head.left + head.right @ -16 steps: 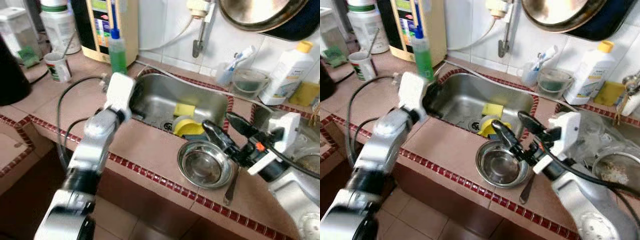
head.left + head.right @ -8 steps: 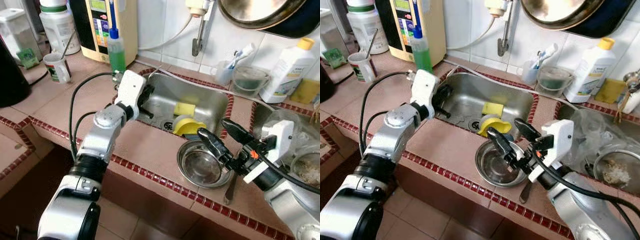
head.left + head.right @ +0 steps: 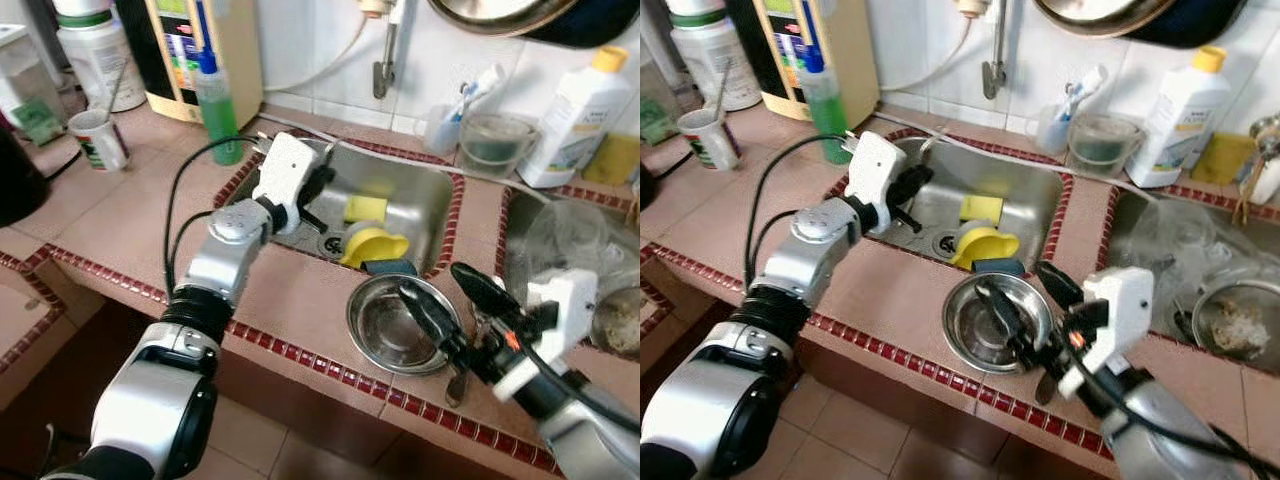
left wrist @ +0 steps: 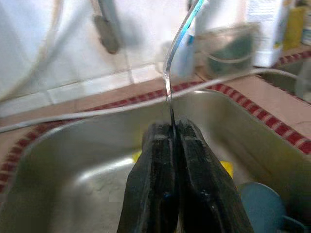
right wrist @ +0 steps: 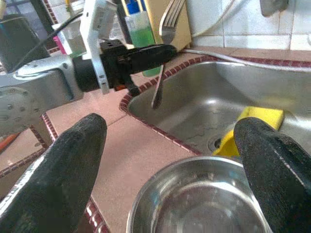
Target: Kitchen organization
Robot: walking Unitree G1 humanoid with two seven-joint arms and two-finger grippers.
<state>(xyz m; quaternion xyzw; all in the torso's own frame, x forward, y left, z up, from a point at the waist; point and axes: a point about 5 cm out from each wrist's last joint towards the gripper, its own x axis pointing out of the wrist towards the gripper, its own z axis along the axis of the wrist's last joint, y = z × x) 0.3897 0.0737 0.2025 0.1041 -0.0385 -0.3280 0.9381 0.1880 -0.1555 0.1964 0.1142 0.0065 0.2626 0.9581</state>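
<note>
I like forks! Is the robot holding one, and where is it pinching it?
Yes. The left gripper pinches a fork around the middle of its handle, above the sink. The right gripper is open, holding nothing, over a steel bowl.

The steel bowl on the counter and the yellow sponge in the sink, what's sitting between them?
Between the steel bowl and the yellow sponge lie a yellow cup and a blue-grey item, in the eye views.

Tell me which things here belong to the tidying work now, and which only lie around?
In use: fork clamped in left gripper; steel bowl under open right gripper.

Lying about: yellow sponge, green soap bottle, white detergent bottle, mug.
</note>
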